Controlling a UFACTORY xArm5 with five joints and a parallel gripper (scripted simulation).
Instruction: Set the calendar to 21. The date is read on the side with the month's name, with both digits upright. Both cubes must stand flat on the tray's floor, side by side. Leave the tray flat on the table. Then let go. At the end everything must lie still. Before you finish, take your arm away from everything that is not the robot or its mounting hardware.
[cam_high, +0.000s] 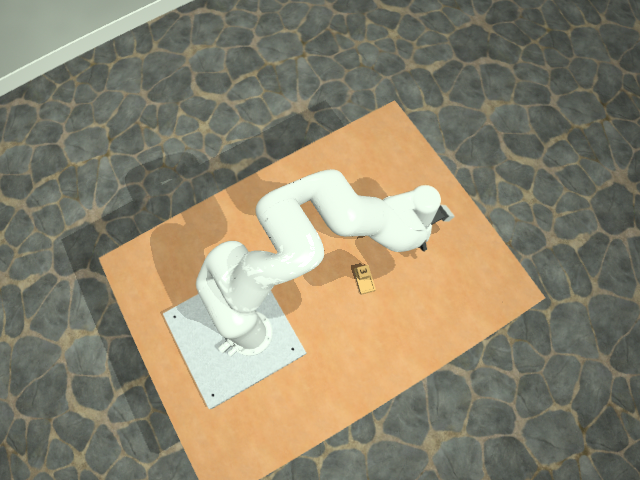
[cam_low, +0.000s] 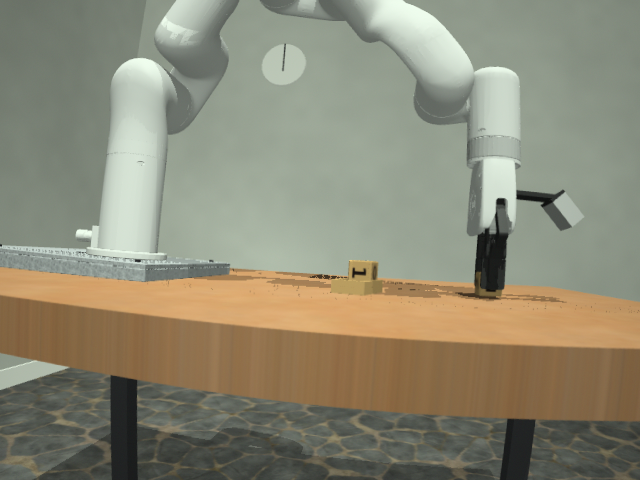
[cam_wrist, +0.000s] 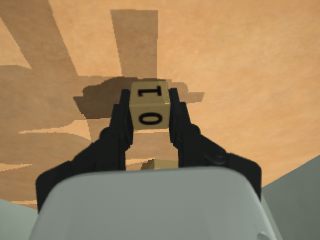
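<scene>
The wooden calendar tray (cam_high: 367, 287) (cam_low: 341, 287) lies flat on the table. One cube (cam_high: 362, 271) (cam_low: 362, 270) stands in its end nearer the arm's shadow. Its top shows a 3, and a side facing the exterior camera shows a 1 lying sideways. The tray's other end is empty. The month's name is not legible. My gripper (cam_wrist: 150, 100) (cam_low: 491, 286) points down, well away from the tray, shut on the second cube (cam_wrist: 150, 106) (cam_low: 484, 294). That cube shows a sideways 1 and a sideways 0 in the wrist view. It is at or just above the table; contact is unclear.
The robot's base plate (cam_high: 232, 377) (cam_low: 180, 270) is at the other end of the table (cam_high: 392, 351) (cam_low: 310, 315). The arm passes above the table behind the tray. The table's far end edge lies beyond the gripper.
</scene>
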